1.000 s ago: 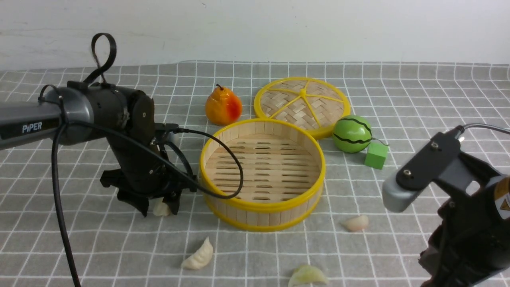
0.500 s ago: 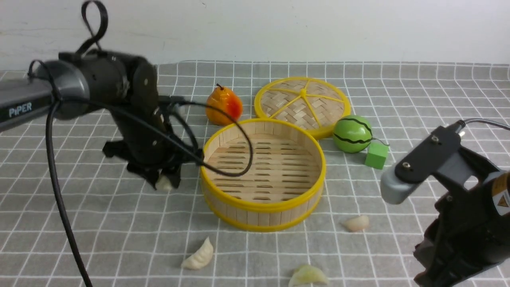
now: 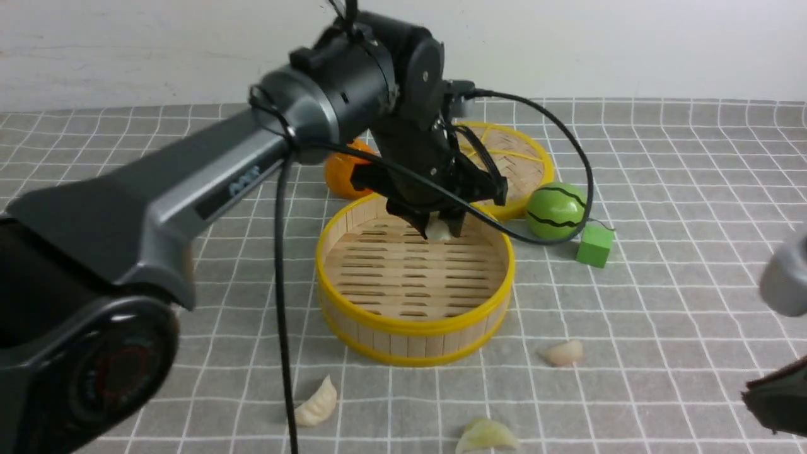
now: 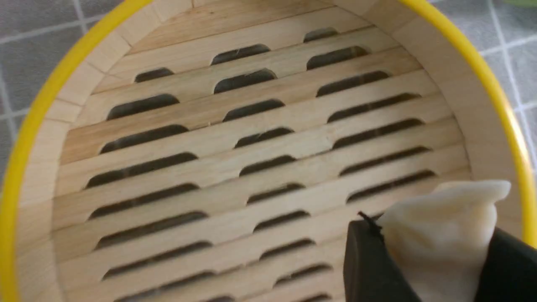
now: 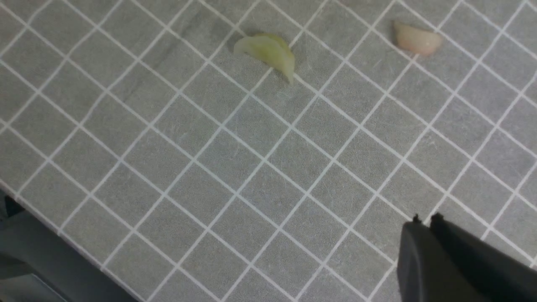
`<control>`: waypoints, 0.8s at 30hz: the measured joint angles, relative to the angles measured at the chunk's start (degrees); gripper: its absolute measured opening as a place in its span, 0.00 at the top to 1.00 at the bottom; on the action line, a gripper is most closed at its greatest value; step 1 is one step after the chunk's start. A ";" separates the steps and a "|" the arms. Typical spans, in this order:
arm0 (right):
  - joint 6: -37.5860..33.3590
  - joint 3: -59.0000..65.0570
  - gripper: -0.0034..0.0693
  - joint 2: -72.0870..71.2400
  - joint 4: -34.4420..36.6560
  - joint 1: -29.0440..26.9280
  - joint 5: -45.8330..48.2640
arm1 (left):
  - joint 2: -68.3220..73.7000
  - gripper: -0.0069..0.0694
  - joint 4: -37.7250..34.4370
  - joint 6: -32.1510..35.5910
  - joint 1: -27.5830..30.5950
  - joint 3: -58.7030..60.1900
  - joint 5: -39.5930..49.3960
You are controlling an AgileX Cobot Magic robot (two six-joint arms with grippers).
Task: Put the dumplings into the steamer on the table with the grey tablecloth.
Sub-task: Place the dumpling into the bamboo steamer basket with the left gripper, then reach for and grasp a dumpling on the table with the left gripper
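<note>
My left gripper (image 3: 439, 228) hangs over the back part of the bamboo steamer (image 3: 413, 328), shut on a whitish dumpling (image 4: 440, 226) held above the slatted floor (image 4: 251, 147). Three more dumplings lie on the grey tablecloth (image 3: 662, 189) in front of the steamer: a cream one (image 3: 317, 410), a greenish one (image 3: 485, 436) and a pinkish one (image 3: 564, 353). My right gripper (image 5: 424, 220) is shut on nothing above bare cloth, some way from the greenish dumpling (image 5: 268, 52) and the pinkish dumpling (image 5: 417, 40). Only part of the right arm (image 3: 782, 284) shows in the front view.
Behind the steamer lie a woven yellow-rimmed lid (image 3: 523, 157) and an orange pear (image 3: 337, 173), partly hidden by the left arm. A green toy watermelon (image 3: 558, 211) and a green cube (image 3: 594, 246) stand right of the steamer. The table's edge (image 5: 63, 260) shows in the right wrist view.
The left arm has lifted the whitish dumpling from the cloth left of the steamer and carried it right, over the steamer. The right arm has drawn back towards the right edge.
</note>
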 joint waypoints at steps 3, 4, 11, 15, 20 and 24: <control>0.00 0.00 0.90 -2.58 0.00 0.00 1.02 | 3.41 0.56 1.02 -2.43 0.00 -1.51 -1.61; 0.00 0.00 0.90 -3.92 0.00 0.00 1.38 | 5.04 0.56 1.67 -3.31 0.00 -2.06 -2.54; 0.05 0.00 0.90 -6.42 -0.46 0.00 2.01 | 7.79 0.55 2.09 -4.29 0.00 -2.96 -4.17; 0.05 0.00 0.90 -6.42 -1.05 0.00 2.01 | 7.86 0.41 2.09 -4.54 0.00 -3.63 -2.75; 0.05 0.00 0.90 -6.42 -2.18 0.00 1.95 | 6.29 0.15 2.09 -4.81 0.05 -9.49 6.91; 0.05 0.00 0.89 -6.42 -2.40 0.00 1.00 | 0.66 0.09 1.97 -3.18 0.05 -14.45 10.80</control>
